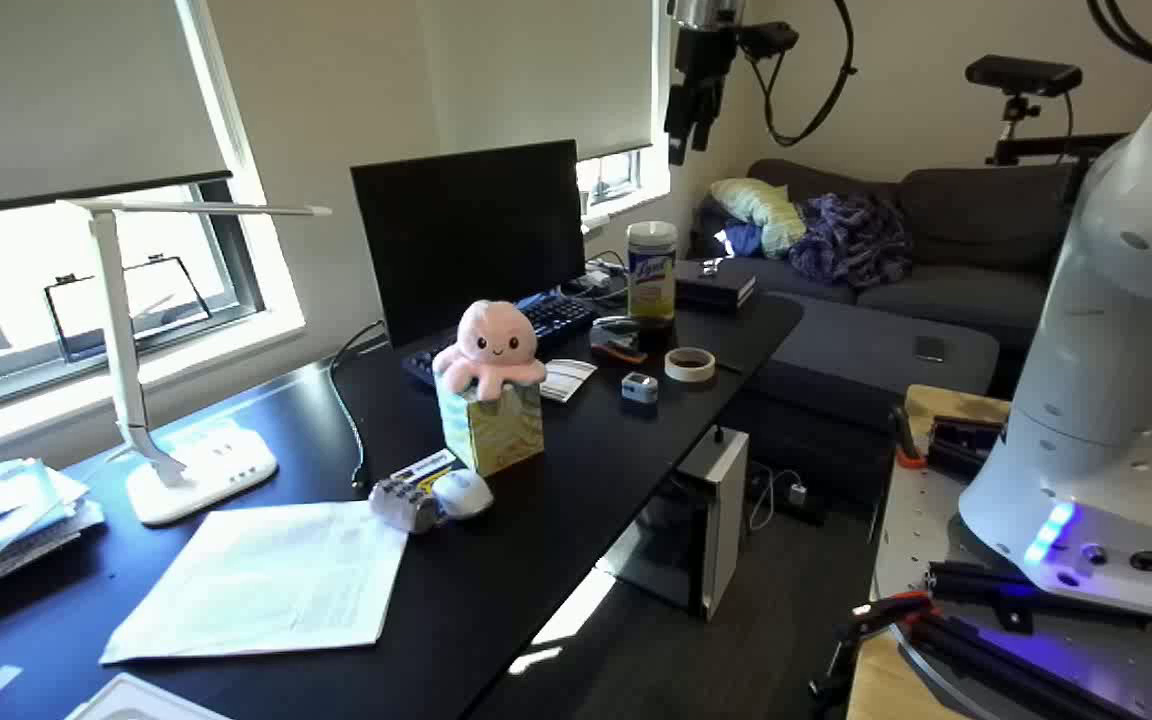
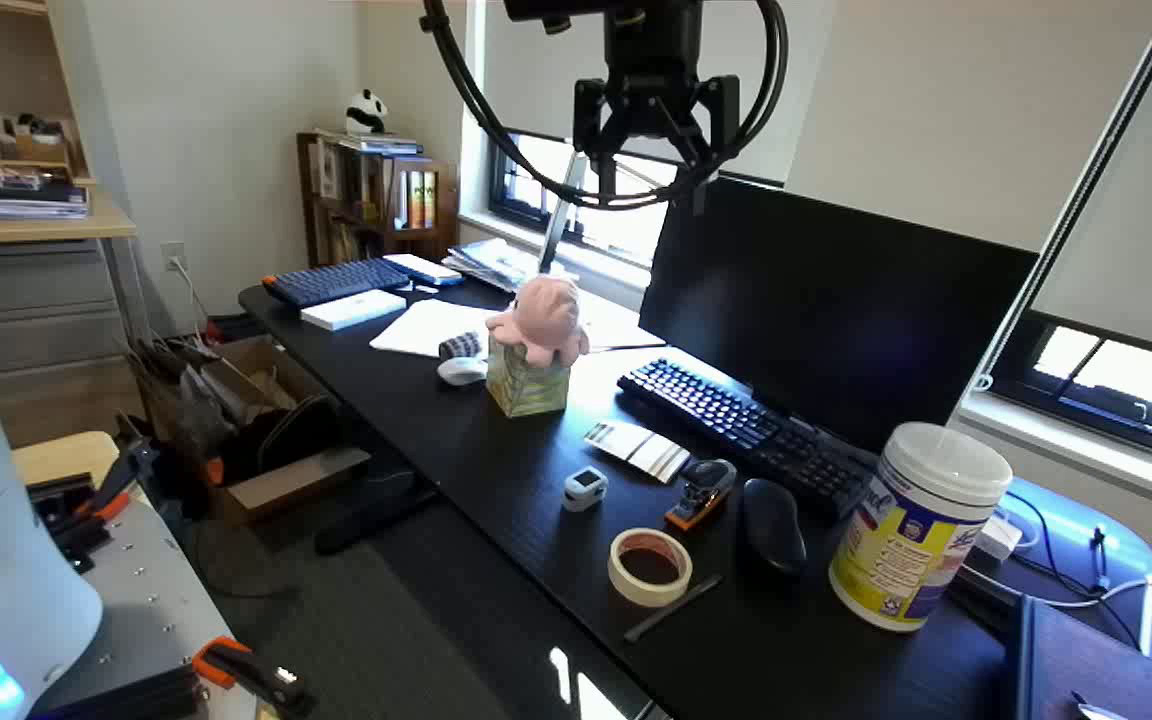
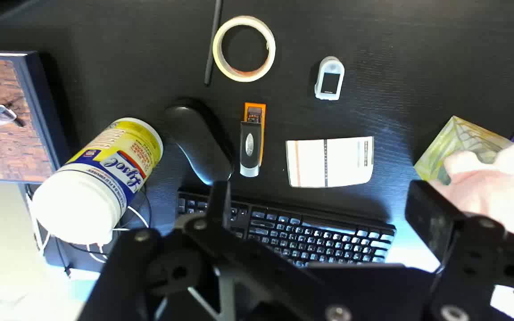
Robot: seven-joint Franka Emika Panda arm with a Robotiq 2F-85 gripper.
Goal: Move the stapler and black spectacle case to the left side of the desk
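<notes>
The stapler (image 3: 251,142), dark with an orange base, lies on the glossy black desk (image 2: 506,480). It shows in both exterior views (image 1: 620,347) (image 2: 702,490). The black spectacle case (image 3: 198,140), smooth and rounded, lies beside the stapler, apart from it, toward the wipes canister. It shows in an exterior view (image 2: 774,525) and is hard to make out in the opposite exterior view. My gripper (image 3: 321,200) is open, with nothing between its fingers. It hangs high above the desk in both exterior views (image 1: 691,145) (image 2: 654,190), over the keyboard in the wrist view.
Near the stapler are a tape roll (image 2: 649,568), a pen (image 2: 673,608), an oximeter (image 2: 585,489), a striped card (image 2: 636,450) and a Lysol canister (image 2: 921,525). A keyboard (image 3: 310,236), monitor (image 2: 836,310), tissue box (image 1: 496,435) with pink octopus (image 1: 496,345), mouse (image 1: 461,494) and papers (image 1: 266,575) also occupy the desk.
</notes>
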